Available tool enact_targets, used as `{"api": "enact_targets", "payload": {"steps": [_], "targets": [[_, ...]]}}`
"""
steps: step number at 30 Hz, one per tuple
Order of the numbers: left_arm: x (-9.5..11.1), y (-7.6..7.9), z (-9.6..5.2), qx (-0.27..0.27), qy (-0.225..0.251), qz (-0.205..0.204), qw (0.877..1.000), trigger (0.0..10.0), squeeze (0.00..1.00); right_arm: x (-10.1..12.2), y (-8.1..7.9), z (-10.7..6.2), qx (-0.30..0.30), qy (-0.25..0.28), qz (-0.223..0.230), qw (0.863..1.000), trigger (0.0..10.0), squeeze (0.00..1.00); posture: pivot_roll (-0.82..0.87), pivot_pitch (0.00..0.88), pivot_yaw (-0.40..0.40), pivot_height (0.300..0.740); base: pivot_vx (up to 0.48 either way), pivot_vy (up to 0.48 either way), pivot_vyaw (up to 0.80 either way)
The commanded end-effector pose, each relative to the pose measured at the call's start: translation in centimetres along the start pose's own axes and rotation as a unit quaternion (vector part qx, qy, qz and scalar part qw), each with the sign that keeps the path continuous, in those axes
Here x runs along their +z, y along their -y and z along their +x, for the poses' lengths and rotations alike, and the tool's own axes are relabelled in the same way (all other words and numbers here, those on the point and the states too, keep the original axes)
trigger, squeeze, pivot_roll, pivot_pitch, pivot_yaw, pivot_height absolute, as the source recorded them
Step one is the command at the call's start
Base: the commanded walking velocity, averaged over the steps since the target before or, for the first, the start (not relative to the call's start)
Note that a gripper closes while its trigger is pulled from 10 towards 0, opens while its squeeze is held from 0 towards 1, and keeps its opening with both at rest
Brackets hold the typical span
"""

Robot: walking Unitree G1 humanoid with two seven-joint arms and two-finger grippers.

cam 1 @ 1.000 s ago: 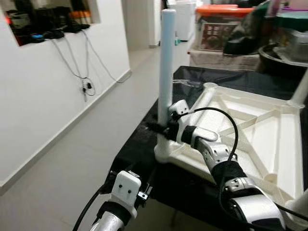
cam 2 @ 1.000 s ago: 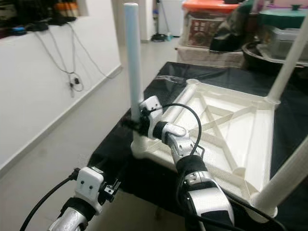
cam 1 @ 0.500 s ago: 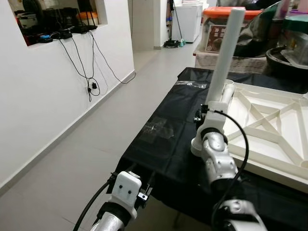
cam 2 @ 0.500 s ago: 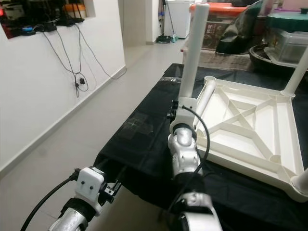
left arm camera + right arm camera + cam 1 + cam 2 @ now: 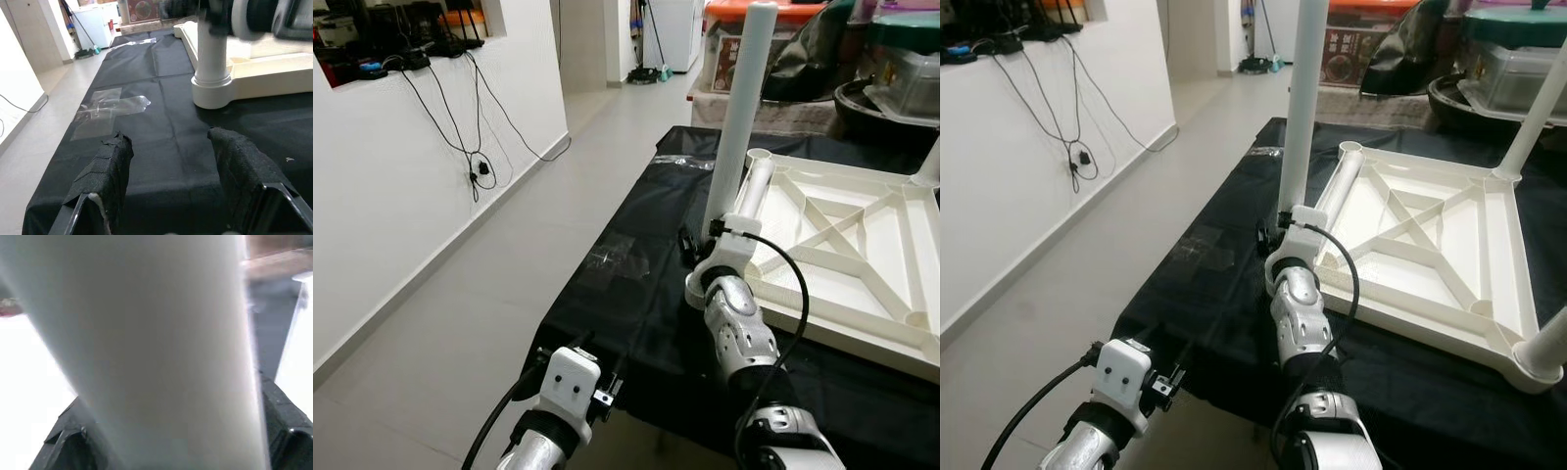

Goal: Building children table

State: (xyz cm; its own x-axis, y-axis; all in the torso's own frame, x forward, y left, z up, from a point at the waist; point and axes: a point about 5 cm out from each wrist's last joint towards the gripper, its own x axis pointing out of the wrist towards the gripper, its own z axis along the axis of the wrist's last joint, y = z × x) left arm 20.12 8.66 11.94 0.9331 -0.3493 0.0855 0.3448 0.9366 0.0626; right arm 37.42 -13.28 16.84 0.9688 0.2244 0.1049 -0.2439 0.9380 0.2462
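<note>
- White leg [image 5: 741, 117] stands upright in the near corner socket of the upturned table [image 5: 862, 264]; right tool [image 5: 700, 245] clamps its base.
- Left tool [image 5: 171, 181] hangs wide, farther off.

A white children's table [image 5: 842, 245] lies upside down on a black-covered tabletop [image 5: 626, 284], its ribbed underside facing up. A white leg [image 5: 741, 113] stands upright at the near left corner. The right pincer [image 5: 700, 245] is at the base of this leg, its silver arm reaching up from below with a black cable looping beside it. The left pincer [image 5: 570, 387] hangs low, just off the tabletop's near edge. Black cords [image 5: 475, 147] dangle down the white wall.
</note>
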Motion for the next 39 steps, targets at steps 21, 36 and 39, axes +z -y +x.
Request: {"api": "enact_targets", "payload": {"steps": [21, 36, 39], "targets": [[-0.4, -0.1, -0.1, 0.001, -0.009, -0.003, 1.000, 10.0, 0.00, -1.0, -3.4, -2.6, 0.550, -0.196, -0.013, 0.812, 3.0, 0.00, -0.02, 0.000, 0.019, 0.740, 0.000, 0.000, 0.00], [-0.4, -0.2, 0.0, 0.002, -0.009, -0.004, 1.000, 10.0, 0.00, -1.5, -0.8, 0.5, 0.194, -0.135, -0.109, 0.966, 0.0, 0.00, -0.03, 0.000, 0.024, 0.740, 0.000, 0.000, 0.00], [-0.4, -0.2, 0.0, 0.002, -0.010, -0.004, 1.000, 10.0, 0.00, -1.4, 3.0, -0.3, -0.084, -0.105, -0.115, 0.984, 0.0, 0.00, -0.03, 0.000, 0.024, 0.740, 0.000, 0.000, 0.00]]}}
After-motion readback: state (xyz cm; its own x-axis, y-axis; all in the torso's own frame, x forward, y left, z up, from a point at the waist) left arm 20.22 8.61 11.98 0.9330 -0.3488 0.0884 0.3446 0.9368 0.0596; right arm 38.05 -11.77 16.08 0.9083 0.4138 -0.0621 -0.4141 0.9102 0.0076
